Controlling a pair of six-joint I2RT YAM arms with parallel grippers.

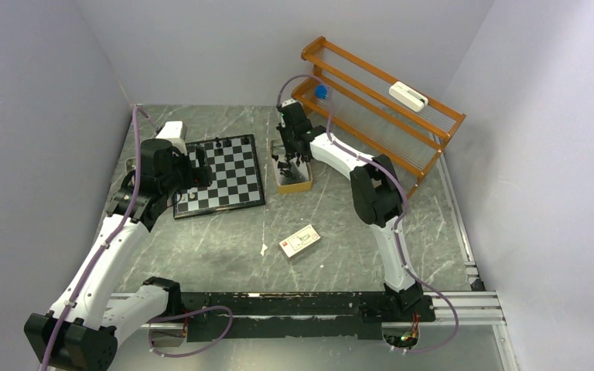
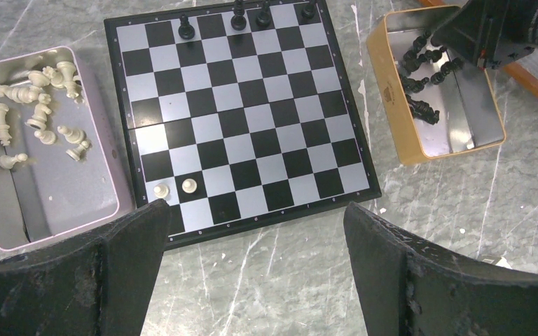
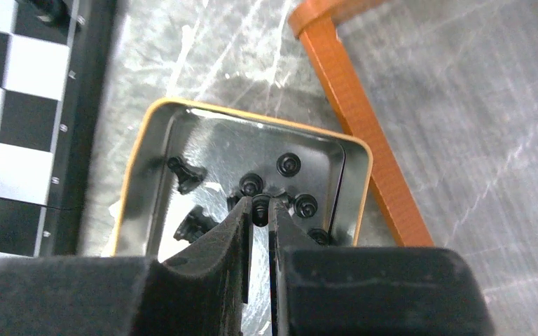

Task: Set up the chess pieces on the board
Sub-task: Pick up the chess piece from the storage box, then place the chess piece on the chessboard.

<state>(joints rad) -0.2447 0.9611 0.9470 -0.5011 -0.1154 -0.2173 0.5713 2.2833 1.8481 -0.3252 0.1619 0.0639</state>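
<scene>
Piece (image 3: 260, 205) apparently between right pincer's (image 3: 260, 215) tips

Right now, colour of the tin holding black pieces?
Tin: orange outside, silver inside; left wrist view.

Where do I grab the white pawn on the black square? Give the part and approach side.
Take the white pawn by its head, probably from straight above: it stands upright, with another pawn on the next square, so close across its free sides.
</scene>
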